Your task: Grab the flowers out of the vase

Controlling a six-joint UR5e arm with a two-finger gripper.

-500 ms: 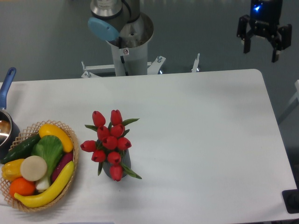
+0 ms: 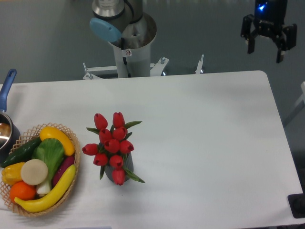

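The hand (image 2: 265, 49) hangs open and empty beyond the desk's (image 2: 205, 143) far right corner. Well away from it, down toward the near left, the flowers (image 2: 112, 143) stand in the vase (image 2: 125, 168), beside a fruit basket (image 2: 71, 188).

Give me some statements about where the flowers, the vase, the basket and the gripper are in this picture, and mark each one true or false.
1. The flowers stand in the vase. True.
2. The gripper is shut on the flowers. False: it is open and empty, past the table's far right corner, well away from them.
3. The basket of fruit and vegetables is to the left of the vase in the picture. True.
4. The vase lies tipped over on the table. False: it stands upright.
5. The blue-handled pot sits at the right edge of the table. False: it is at the left edge, beside the basket.
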